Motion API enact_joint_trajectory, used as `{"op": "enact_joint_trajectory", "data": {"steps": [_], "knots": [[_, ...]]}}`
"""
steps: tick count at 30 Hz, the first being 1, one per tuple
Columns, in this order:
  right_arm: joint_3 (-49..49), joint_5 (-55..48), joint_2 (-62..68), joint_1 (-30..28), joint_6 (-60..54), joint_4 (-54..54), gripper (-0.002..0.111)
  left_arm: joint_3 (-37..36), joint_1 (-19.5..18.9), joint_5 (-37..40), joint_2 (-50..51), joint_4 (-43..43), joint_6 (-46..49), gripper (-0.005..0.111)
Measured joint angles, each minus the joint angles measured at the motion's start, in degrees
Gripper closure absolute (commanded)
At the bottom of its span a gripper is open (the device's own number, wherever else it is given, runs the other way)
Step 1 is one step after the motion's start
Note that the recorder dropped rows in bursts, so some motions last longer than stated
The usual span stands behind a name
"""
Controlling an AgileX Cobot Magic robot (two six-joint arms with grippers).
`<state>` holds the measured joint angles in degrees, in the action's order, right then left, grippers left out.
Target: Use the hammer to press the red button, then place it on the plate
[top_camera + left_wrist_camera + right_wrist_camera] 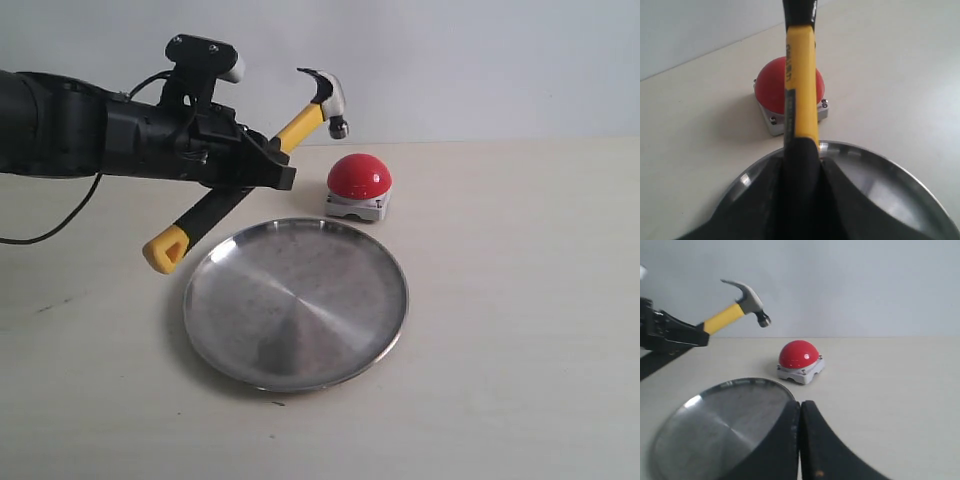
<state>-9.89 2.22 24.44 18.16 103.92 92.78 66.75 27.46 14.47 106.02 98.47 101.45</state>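
My left gripper (268,172) is shut on the hammer (300,122), holding its black handle in the air with the silver-grey head up to the right and the yellow looped end (166,248) hanging low at the left. The hammer head (751,300) is above and left of the red button (359,177), not touching it. The red button (771,92) shows behind the yellow neck (801,85) in the left wrist view. The silver plate (296,300) lies flat in front of the button. My right gripper (800,405) is shut and empty, up in the air.
A pale table (520,300) carries everything, with a plain light wall behind. A black cable (60,225) trails from the left arm onto the table at the far left.
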Motion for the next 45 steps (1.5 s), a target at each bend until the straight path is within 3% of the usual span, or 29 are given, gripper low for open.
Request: {"op": "enact_joint_trajectory", "data": {"steps": [15, 17, 18, 21, 26, 28, 37, 45], "knots": [[0.1, 2.14, -4.44, 0.0, 1.14, -0.11, 0.108, 0.36, 0.24, -0.32, 0.25, 0.02, -0.42, 0.107], [0.1, 2.14, -4.44, 0.0, 1.14, -0.11, 0.108, 0.48, 0.24, 0.02, 0.25, -3.55, -3.26, 0.107], [0.1, 2.14, -4.44, 0.0, 1.14, -0.11, 0.108, 0.61, 0.24, 0.06, 0.25, -6.71, -5.95, 0.107], [0.1, 2.14, -4.44, 0.0, 1.14, -0.11, 0.108, 1.18, 0.6, -1.19, 0.25, -27.08, -26.48, 0.107], [0.1, 2.26, -4.44, 0.0, 1.24, -0.11, 0.108, 1.54, 2.49, -5.05, 0.25, -79.95, -78.64, 0.107], [0.1, 2.26, -4.44, 0.0, 1.24, -0.11, 0.108, 0.98, 3.63, -7.38, 0.25, -94.45, -94.42, 0.107], [0.1, 2.26, -4.44, 0.0, 1.24, -0.11, 0.108, -1.42, 6.34, -22.34, 2.51, -118.55, -123.37, 0.107], [0.1, 2.26, -4.44, 0.0, 1.24, -0.11, 0.108, 1.46, 6.46, -23.34, 5.62, -122.22, -129.52, 0.107]]}}
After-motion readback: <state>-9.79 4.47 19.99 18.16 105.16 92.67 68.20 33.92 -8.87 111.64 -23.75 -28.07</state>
